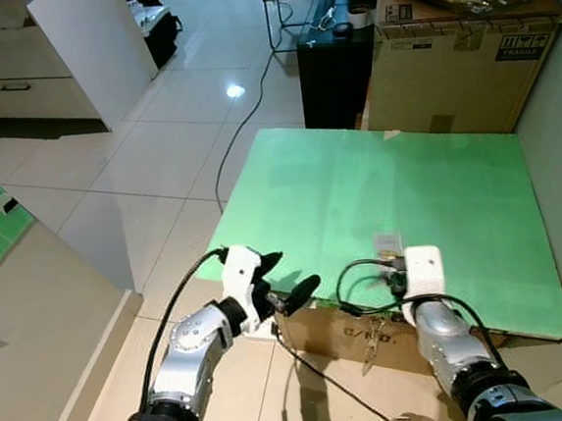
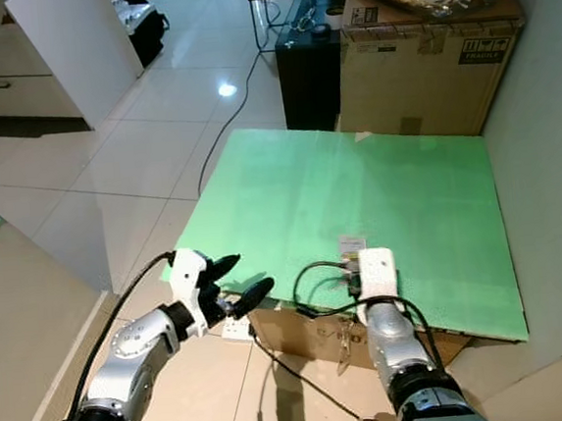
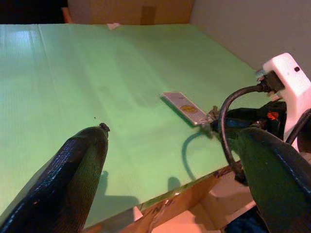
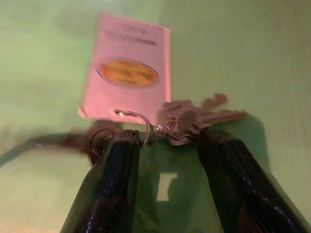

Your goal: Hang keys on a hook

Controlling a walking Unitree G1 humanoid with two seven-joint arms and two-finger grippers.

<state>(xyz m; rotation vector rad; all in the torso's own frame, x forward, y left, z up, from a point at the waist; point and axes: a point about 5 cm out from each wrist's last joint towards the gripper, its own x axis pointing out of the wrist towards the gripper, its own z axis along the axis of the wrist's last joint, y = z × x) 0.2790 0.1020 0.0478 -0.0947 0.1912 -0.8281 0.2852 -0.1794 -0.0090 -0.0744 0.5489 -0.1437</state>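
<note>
step: pickup | right end effector (image 4: 165, 145) fingers apart astride keys (image 4: 192, 121) near worktop (image 1: 357, 184) front edge | next: close, lift

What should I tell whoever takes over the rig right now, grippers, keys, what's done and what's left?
Right gripper: open, down at the near edge of the green board, fingers either side of the keys, not closed on them.
Left gripper: open, holding nothing, raised beside the board's near left corner.
Keys: flat on the board, on a ring with a pale rectangular tag that has an orange oval.
Done: right gripper lined up on the keys.
Left: close on the keys, lift, find the hook and hang them there. I can't make out a hook in these pictures.
</note>
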